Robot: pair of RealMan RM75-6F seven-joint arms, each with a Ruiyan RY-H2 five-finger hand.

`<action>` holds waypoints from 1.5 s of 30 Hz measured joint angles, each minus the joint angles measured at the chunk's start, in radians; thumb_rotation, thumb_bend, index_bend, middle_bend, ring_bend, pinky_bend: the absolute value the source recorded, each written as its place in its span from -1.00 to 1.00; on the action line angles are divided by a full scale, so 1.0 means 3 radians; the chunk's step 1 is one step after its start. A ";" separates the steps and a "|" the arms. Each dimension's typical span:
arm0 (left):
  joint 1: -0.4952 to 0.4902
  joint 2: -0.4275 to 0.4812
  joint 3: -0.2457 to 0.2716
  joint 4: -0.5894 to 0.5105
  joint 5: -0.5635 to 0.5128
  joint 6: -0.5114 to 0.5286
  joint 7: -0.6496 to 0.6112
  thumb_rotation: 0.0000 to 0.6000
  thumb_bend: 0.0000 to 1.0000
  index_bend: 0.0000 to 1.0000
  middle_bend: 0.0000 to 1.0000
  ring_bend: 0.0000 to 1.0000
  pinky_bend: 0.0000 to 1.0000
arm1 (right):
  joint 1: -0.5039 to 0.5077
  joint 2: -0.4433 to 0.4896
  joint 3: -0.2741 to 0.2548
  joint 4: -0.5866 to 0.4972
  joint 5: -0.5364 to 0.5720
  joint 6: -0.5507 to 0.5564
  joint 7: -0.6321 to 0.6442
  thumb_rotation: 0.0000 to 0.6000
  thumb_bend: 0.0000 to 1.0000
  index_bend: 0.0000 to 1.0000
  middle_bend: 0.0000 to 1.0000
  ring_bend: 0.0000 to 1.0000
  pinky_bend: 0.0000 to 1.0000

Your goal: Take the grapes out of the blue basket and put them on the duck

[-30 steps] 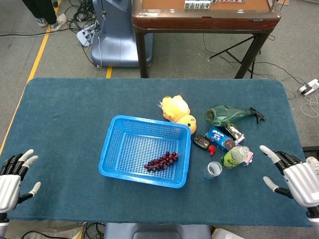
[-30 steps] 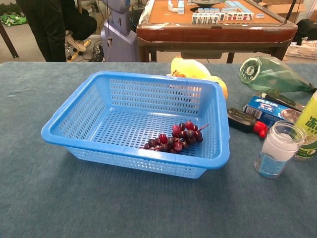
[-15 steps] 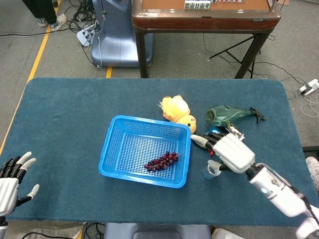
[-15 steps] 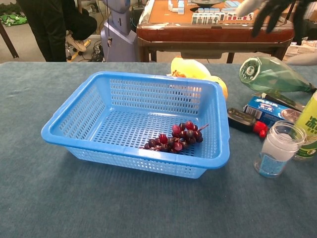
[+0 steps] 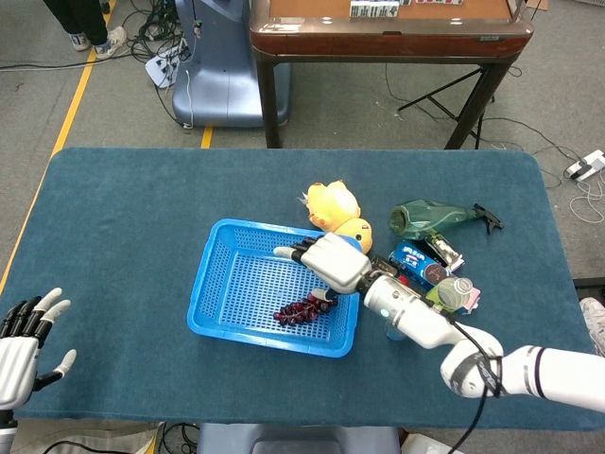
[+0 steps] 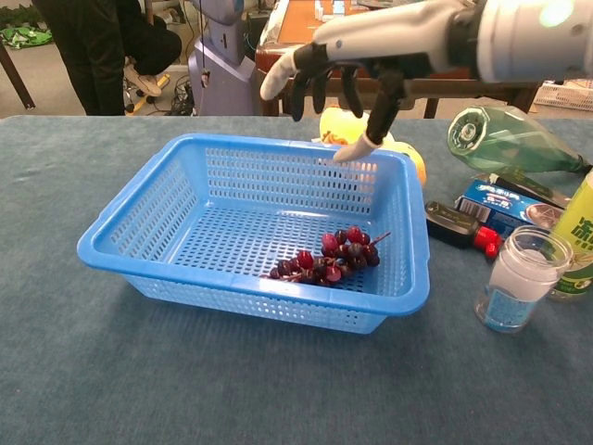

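A bunch of dark red grapes (image 5: 304, 308) (image 6: 329, 258) lies on the floor of the blue basket (image 5: 233, 300) (image 6: 167, 213), toward its near right corner. The yellow duck (image 5: 334, 205) (image 6: 357, 126) lies on the table just behind the basket's far right corner. My right hand (image 5: 325, 258) (image 6: 339, 72) hovers open over the right part of the basket, above the grapes, fingers spread and pointing left, holding nothing. My left hand (image 5: 21, 343) hovers open at the table's near left edge, far from the basket.
Right of the basket lie a green bottle on its side (image 5: 437, 217), a blue packet (image 5: 413, 257), a black device (image 6: 454, 225), a small glass jar (image 6: 520, 280) and a green-labelled bottle (image 5: 448, 295). A wooden table (image 5: 388, 28) stands beyond the blue-covered table.
My right arm has swung left from the table's right edge, over the clutter, until the hand hangs over the basket. The left hand stayed put. The grapes have not moved.
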 measured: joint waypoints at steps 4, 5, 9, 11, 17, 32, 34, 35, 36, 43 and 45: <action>-0.0005 0.0001 0.0000 -0.0025 0.0011 -0.0005 0.0032 1.00 -0.39 -0.58 -0.81 -0.85 -0.89 | 0.0269 -0.0292 -0.0119 0.0270 0.0408 -0.0088 -0.0350 1.00 -0.70 -0.70 -0.47 -0.47 -0.13; -0.0004 0.0001 0.0000 -0.0027 0.0010 -0.0005 0.0033 1.00 -0.39 -0.58 -0.81 -0.85 -0.89 | 0.0347 -0.0386 -0.0165 0.0354 0.0528 -0.0100 -0.0454 1.00 -0.71 -0.70 -0.48 -0.49 -0.13; 0.0005 0.0004 0.0004 -0.0023 -0.0007 -0.0010 0.0035 1.00 -0.39 -0.58 -0.81 -0.85 -0.89 | 0.0560 -0.0669 -0.0323 0.0586 0.0845 -0.0104 -0.0718 1.00 -0.77 -0.70 -0.54 -0.56 -0.18; 0.0012 0.0007 0.0004 -0.0020 -0.0012 -0.0003 0.0027 1.00 -0.39 -0.58 -0.81 -0.85 -0.89 | 0.0649 -0.0775 -0.0404 0.0668 0.0955 -0.0095 -0.0828 1.00 -0.79 -0.70 -0.57 -0.59 -0.20; 0.0027 0.0032 0.0003 -0.0002 -0.0024 0.0010 -0.0041 1.00 -0.39 -0.58 -0.81 -0.85 -0.89 | 0.0831 -0.0976 -0.0603 0.0807 0.1199 -0.0061 -0.1065 1.00 -0.83 -0.70 -0.60 -0.61 -0.22; 0.0019 0.0036 -0.0006 0.0021 -0.0028 -0.0011 -0.0084 1.00 -0.39 -0.58 -0.81 -0.85 -0.89 | 0.0993 -0.1092 -0.0868 0.0833 0.1410 0.0032 -0.1161 1.00 -0.85 -0.70 -0.60 -0.61 -0.22; 0.0020 0.0036 -0.0010 0.0021 -0.0030 -0.0006 -0.0080 1.00 -0.39 -0.58 -0.81 -0.85 -0.89 | 0.0984 -0.1060 -0.0859 0.0799 0.1376 0.0047 -0.1120 1.00 -0.85 -0.70 -0.60 -0.61 -0.22; 0.0020 0.0035 -0.0010 0.0021 -0.0031 -0.0007 -0.0076 1.00 -0.39 -0.58 -0.81 -0.85 -0.89 | 0.0975 -0.1036 -0.0847 0.0771 0.1344 0.0063 -0.1090 1.00 -0.85 -0.70 -0.60 -0.61 -0.22; 0.0020 0.0036 -0.0009 0.0020 -0.0034 -0.0013 -0.0073 1.00 -0.39 -0.58 -0.81 -0.85 -0.89 | 0.0967 -0.1014 -0.0837 0.0747 0.1314 0.0073 -0.1064 1.00 -0.85 -0.70 -0.60 -0.61 -0.22; 0.0017 0.0031 -0.0009 0.0008 -0.0036 -0.0022 -0.0052 1.00 -0.39 -0.58 -0.81 -0.85 -0.89 | 0.0925 -0.0815 -0.0796 0.0556 0.1121 0.0096 -0.0896 1.00 -0.85 -0.70 -0.60 -0.61 -0.22; 0.0017 0.0030 -0.0008 0.0011 -0.0039 -0.0026 -0.0047 1.00 -0.39 -0.58 -0.81 -0.85 -0.89 | 0.0923 -0.0793 -0.0810 0.0535 0.1108 0.0078 -0.0878 1.00 -0.88 -0.70 -0.60 -0.61 -0.22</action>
